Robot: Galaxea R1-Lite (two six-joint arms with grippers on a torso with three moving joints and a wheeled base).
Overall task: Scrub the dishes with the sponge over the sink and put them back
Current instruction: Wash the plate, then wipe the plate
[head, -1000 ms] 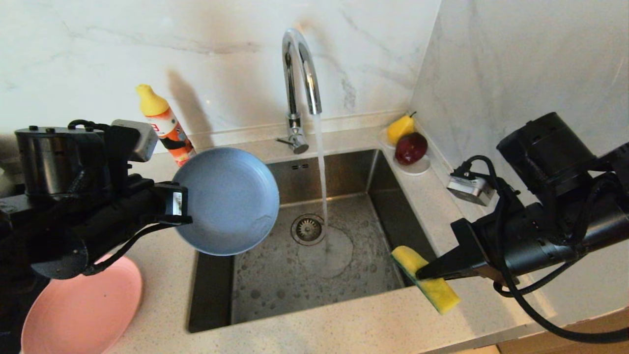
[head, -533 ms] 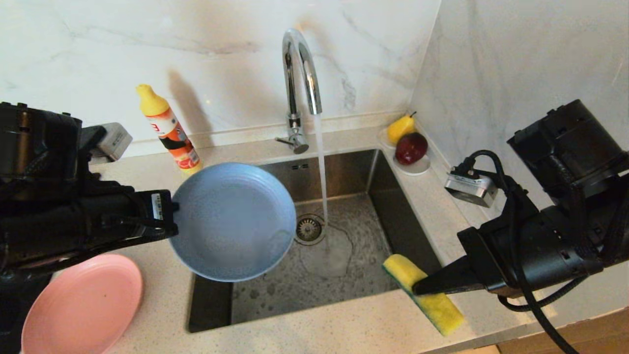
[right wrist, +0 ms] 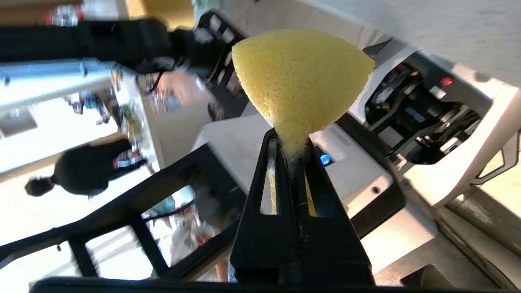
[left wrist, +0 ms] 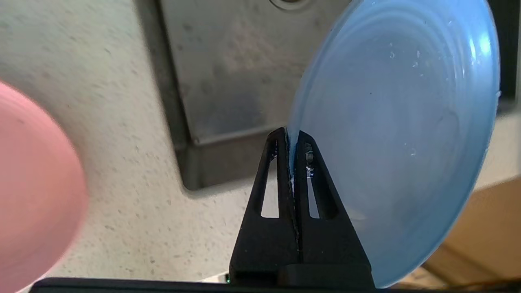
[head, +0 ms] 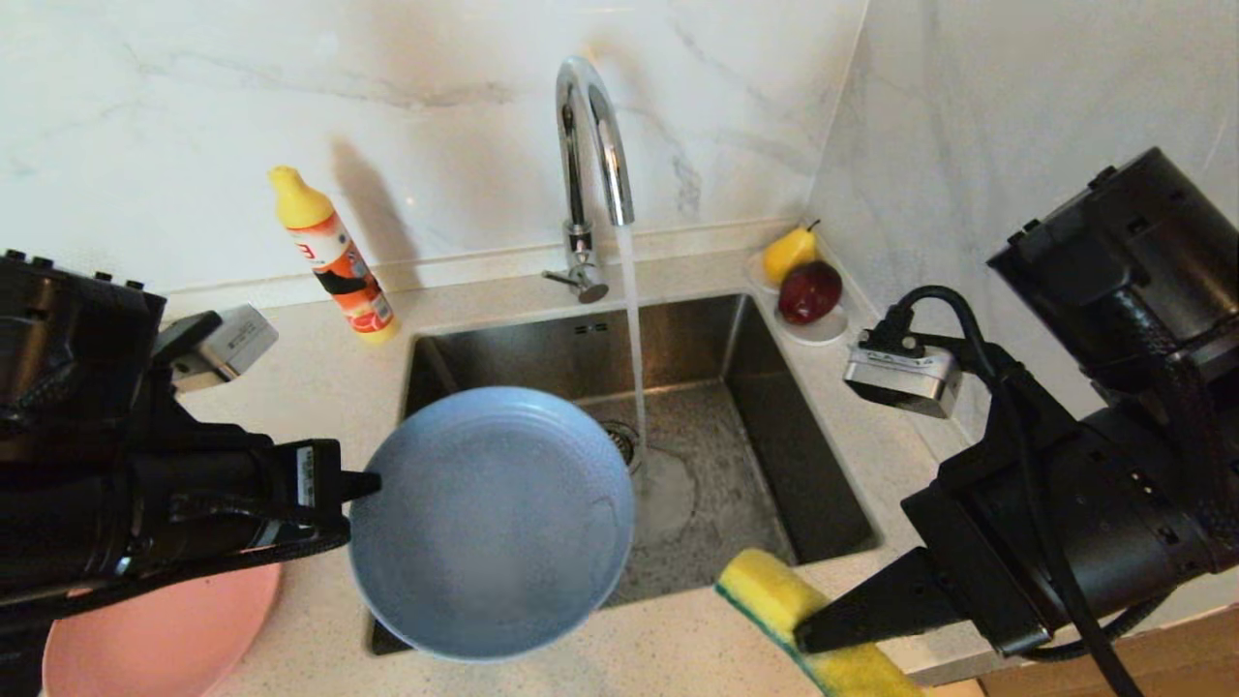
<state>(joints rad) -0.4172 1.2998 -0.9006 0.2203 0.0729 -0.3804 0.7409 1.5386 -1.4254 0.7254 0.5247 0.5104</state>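
From the head camera, the left gripper (head: 363,481) is clamping the rim of one blue-grey plate (head: 492,523), a plain round shallow dish whose wet inner face is tilting up toward the camera. The plate is hanging over the front-left corner of the sink (head: 765,426), a square brushed-steel basin whose round drain (head: 619,438) is peeking out past the plate's edge. One chrome tap (head: 586,184) is pouring a thin stream of water (head: 635,368) into the basin. The right gripper (head: 808,634) is pinching one yellow sponge (head: 774,600) with a thin green side, over the counter (head: 319,378) at the sink's front-right corner. A second plate, the pink plate (head: 145,634), is lying flat on the counter below the left arm. Also showing are one orange bottle (head: 334,257) with a yellow cap, one yellow pear (head: 789,252) and one dark red fruit (head: 809,290), both on a white saucer (head: 823,331).

The left wrist camera is showing the two black fingers (left wrist: 305,162) squeezed tight on the blue-grey plate's (left wrist: 399,134) thin edge, water droplets speckling its ridged surface, the pink plate (left wrist: 32,187) blurring at the side.

The right wrist camera is showing the fingers (right wrist: 313,175) nipped on the sponge (right wrist: 301,77), whose porous yellow body is bulging out above them.
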